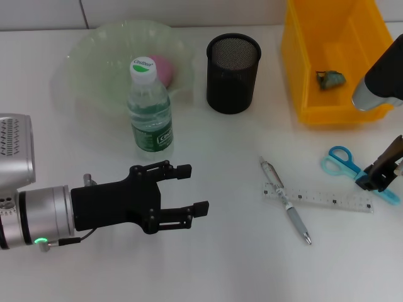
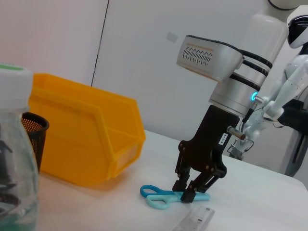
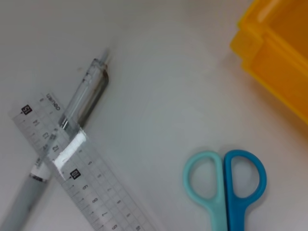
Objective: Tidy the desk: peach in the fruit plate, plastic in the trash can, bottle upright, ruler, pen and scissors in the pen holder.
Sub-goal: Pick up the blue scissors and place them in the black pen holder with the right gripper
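The right tool [image 2: 190, 191] is down at the scissors [image 1: 352, 168], its fingers narrow and set on both sides of the blade part, w/ the tips about at the tabletop [image 1: 227, 264]; I judge it is just taking hold, but if the grip is already firm I cannot tell. The handles point away from the tool, so the blades are the easy part to pinch. The left tool [image 1: 186, 198] hovers low in front of the bottle [image 1: 150, 107], fingers wide apart and holding nothing, prob. parked. The bottle already stands upright w/ cap on. The peach [image 1: 165, 69] lies in the green fruit plate [image 1: 88, 56] behind the bottle. The plastic piece [image 1: 330, 78] is inside the yellow trash can [image 1: 302, 63]. The black mesh pen holder [image 1: 233, 72] looks empty so far. The pen [image 1: 284, 200] lies across the ruler [image 1: 318, 198], touching it, near the scissors, both not yet put away.
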